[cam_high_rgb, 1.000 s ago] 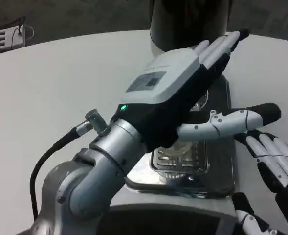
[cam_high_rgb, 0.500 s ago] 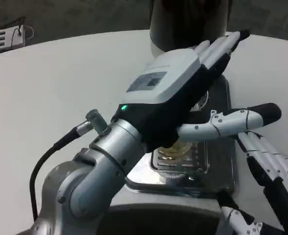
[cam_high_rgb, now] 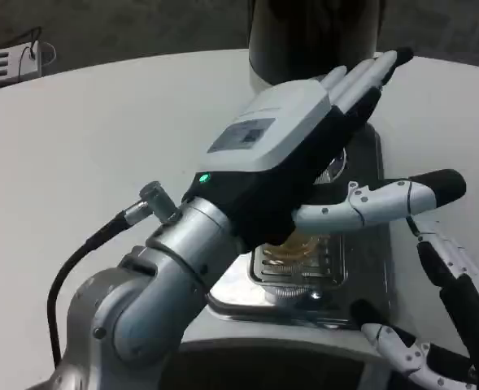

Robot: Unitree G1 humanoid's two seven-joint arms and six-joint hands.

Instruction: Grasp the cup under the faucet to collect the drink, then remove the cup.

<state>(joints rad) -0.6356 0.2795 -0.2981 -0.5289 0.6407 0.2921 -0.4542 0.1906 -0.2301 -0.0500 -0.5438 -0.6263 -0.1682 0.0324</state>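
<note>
Amber drink shows in the cup (cam_high_rgb: 298,248), which sits on the drip tray (cam_high_rgb: 300,280) directly beneath my left hand (cam_high_rgb: 292,154), mostly hidden by its palm. That hand is spread, fingers straight and thumb out, holding nothing. I judge it nearer the cup than the right hand (cam_high_rgb: 446,317), which waits open to the right.

Two hands, left hand (cam_high_rgb: 292,154), right hand (cam_high_rgb: 450,325), one drip tray (cam_high_rgb: 300,268), one table (cam_high_rgb: 84,146)
</note>
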